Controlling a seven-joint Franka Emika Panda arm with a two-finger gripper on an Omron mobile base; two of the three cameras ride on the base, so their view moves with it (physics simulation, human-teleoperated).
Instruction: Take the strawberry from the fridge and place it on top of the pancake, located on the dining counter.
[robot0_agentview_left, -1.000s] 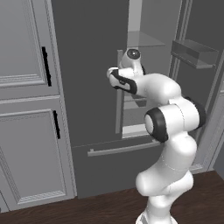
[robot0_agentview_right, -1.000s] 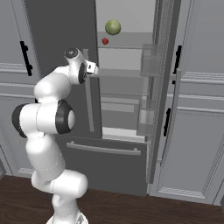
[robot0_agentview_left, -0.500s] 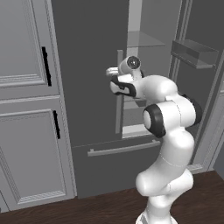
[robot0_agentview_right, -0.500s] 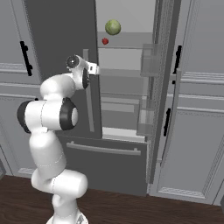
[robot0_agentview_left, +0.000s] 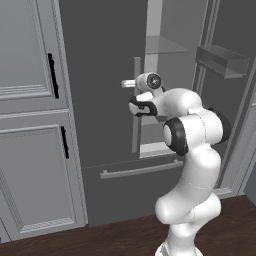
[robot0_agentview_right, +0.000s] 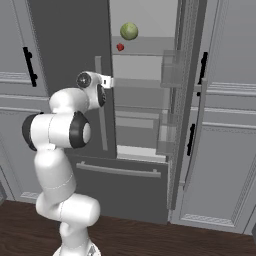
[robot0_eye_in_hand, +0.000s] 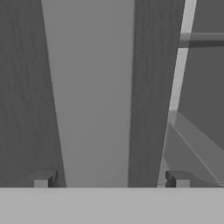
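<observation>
Gripper (robot0_eye_in_hand: 109, 179) spread wide, holding nothing, jaws straddling the left door's bar handle (robot0_eye_in_hand: 94, 87) at the fridge (robot0_agentview_right: 70, 45). Fingertips (robot0_eye_in_hand: 43, 178) sit either side of the bar; contact unclear.

Strawberry (robot0_agentview_right: 120, 47) sits on an upper glass shelf inside, just below and left of the cabbage (robot0_agentview_right: 129, 31), well above the hand. Right fridge door (robot0_agentview_right: 187, 100) is swung open, the left door looks closed or nearly so.

Step, as I read it: getting the left door open for access, berry pickup not started. Next move calls for closing on the bar and pulling the door out on its hinge arc, then lifting the hand to shelf height.

Around: panelled cabinets (robot0_agentview_left: 30, 125) with black handles left of the fridge, more cabinets (robot0_agentview_right: 230, 125) right, freezer drawer (robot0_agentview_right: 120, 170) below, wood floor (robot0_agentview_right: 200, 245).

In the way: the left door partly covers the berry's shelf; cabbage is close to the berry, so easy to bump. Right door's bins (robot0_agentview_left: 222, 60) narrow the gap on that side.
</observation>
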